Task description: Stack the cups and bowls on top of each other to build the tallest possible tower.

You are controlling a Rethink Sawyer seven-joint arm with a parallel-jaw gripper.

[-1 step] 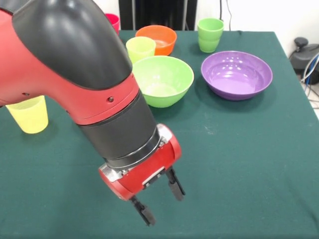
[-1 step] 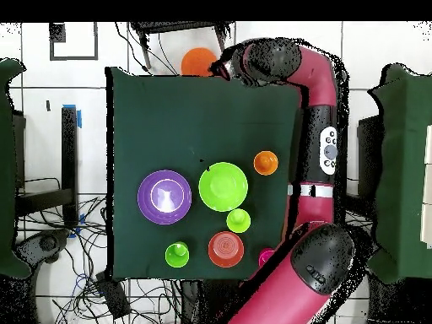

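My gripper hangs open and empty low over the bare cloth at the table's near edge, away from all the cups and bowls. A pale yellow cup stands alone at the left. Further back sit the lime green bowl, the purple bowl, the small orange bowl, a lime-yellow cup and a green stepped cup. A red-pink cup peeks from behind my arm. From above, the gripper is at the table's top edge, beside an orange round thing.
The green table has open cloth around the gripper. From above, the purple bowl and green bowl sit mid-table, and the lone cup is beside my arm. Cables lie off the table's right edge.
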